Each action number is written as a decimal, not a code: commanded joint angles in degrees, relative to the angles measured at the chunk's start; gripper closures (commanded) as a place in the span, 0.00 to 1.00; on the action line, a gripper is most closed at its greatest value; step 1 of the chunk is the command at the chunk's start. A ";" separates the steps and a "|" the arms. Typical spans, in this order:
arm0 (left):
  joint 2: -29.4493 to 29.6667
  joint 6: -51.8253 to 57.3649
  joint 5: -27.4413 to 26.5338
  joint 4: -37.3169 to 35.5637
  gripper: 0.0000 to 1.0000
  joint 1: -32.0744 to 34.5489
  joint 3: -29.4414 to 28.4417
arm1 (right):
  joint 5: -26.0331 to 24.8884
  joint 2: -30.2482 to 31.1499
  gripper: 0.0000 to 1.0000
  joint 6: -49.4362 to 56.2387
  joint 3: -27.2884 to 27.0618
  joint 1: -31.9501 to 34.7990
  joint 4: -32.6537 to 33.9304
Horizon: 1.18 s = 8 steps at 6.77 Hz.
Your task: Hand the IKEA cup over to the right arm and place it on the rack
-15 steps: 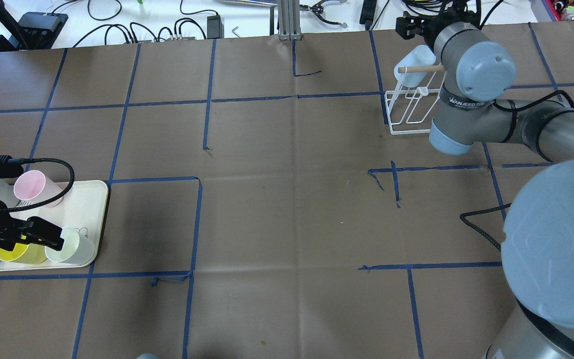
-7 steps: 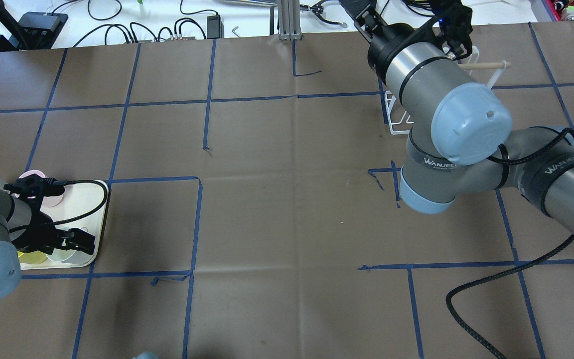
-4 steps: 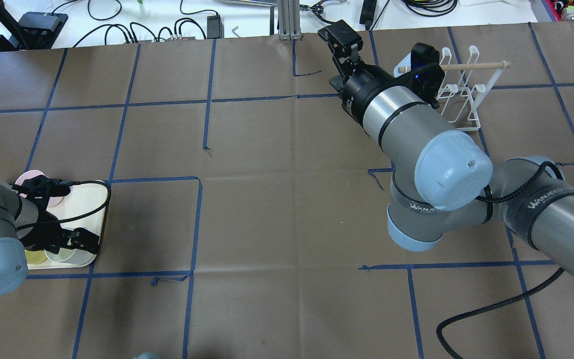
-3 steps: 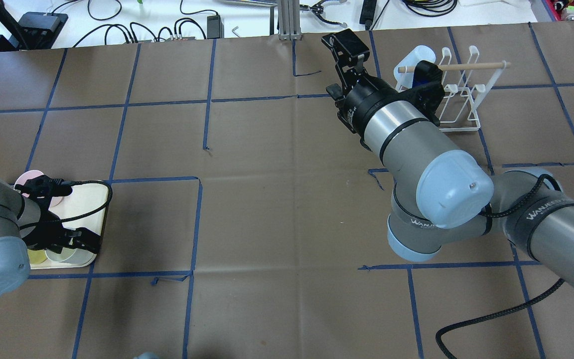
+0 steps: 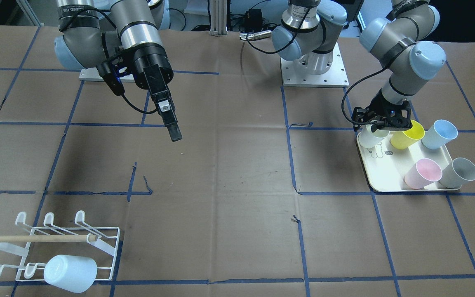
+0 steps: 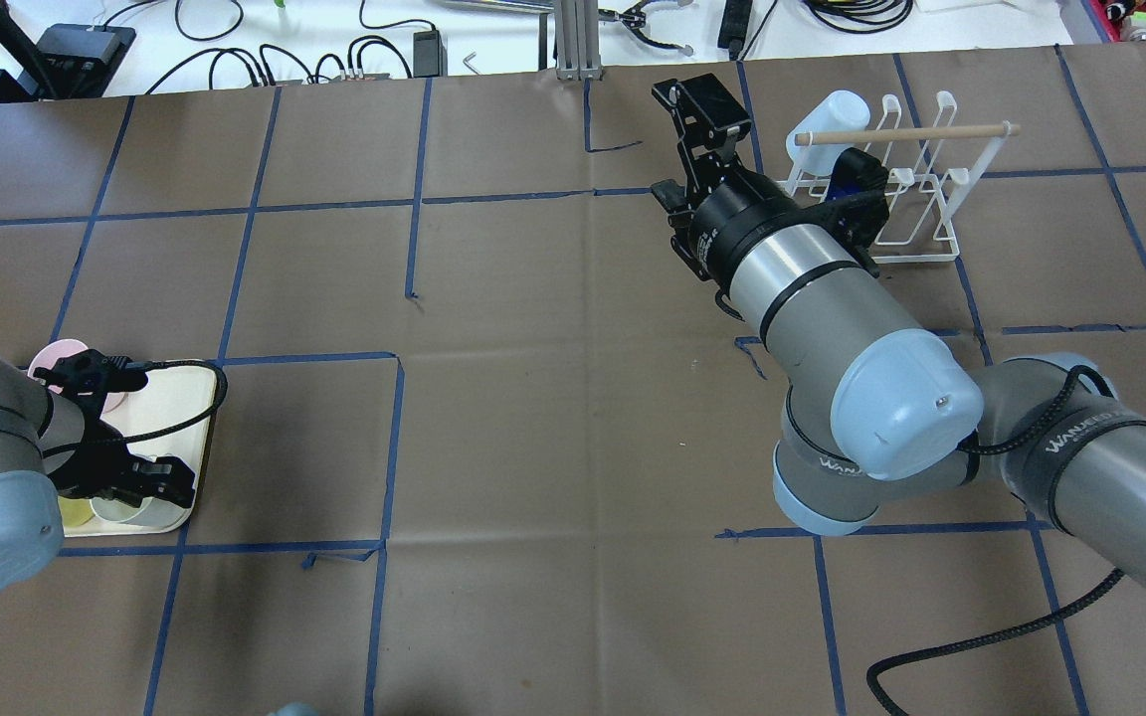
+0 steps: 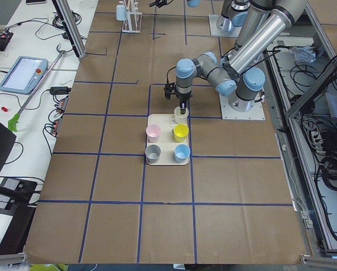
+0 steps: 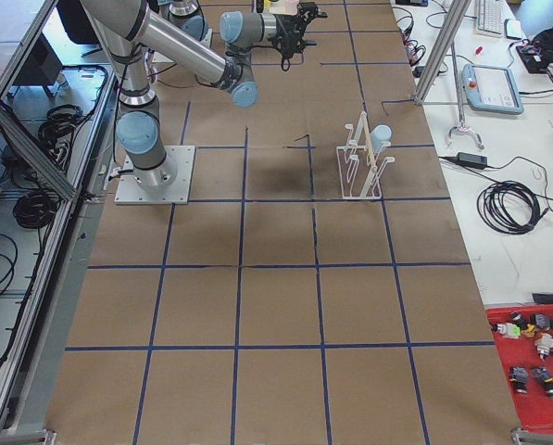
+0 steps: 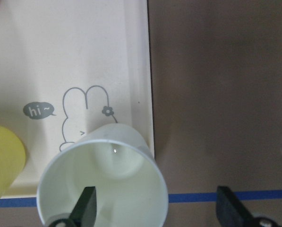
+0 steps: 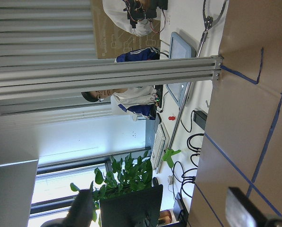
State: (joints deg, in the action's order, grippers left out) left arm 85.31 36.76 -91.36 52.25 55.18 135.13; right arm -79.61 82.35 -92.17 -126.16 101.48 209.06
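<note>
Straddling the rim of a pale cup (image 9: pixel 110 187) on the tray (image 5: pixel 390 183) with the left gripper (image 9: pixel 157 208)
Spread wide, one finger (image 9: pixel 88 205) inside, one outside, not clamped; holding the right gripper (image 6: pixel 700 99) aloft, wide open and empty, apart from the rack (image 5: pixel 35 238) bearing a light blue cup (image 5: pixel 70 268)

Table (image 6: pixel 533 398) under brown paper, blue tape grid (image 6: pixel 421 149); white bench (image 7: pixel 44 45) alongside holds a teach pendant (image 7: pixel 22 73); bright window (image 10: pixel 60 142) behind leafy plant (image 10: pixel 126 177)
</note>
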 commanded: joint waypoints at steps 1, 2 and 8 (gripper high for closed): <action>-0.58 -0.02 0.13 -0.13 1.00 0.02 -0.65 | -0.02 -0.43 0.00 0.06 -0.05 -0.06 -0.31; -0.67 -0.02 0.13 -0.22 1.00 0.11 -1.27 | -0.02 -0.43 0.00 0.06 -0.14 -0.14 -0.32; -0.33 0.06 2.15 29.62 1.00 4.23 -32.77 | -0.02 -0.34 0.00 0.06 0.04 -0.14 -0.23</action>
State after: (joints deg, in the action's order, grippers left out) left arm 84.01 36.83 -89.69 75.46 58.26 109.87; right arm -79.63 82.04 -92.09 -126.05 101.34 208.83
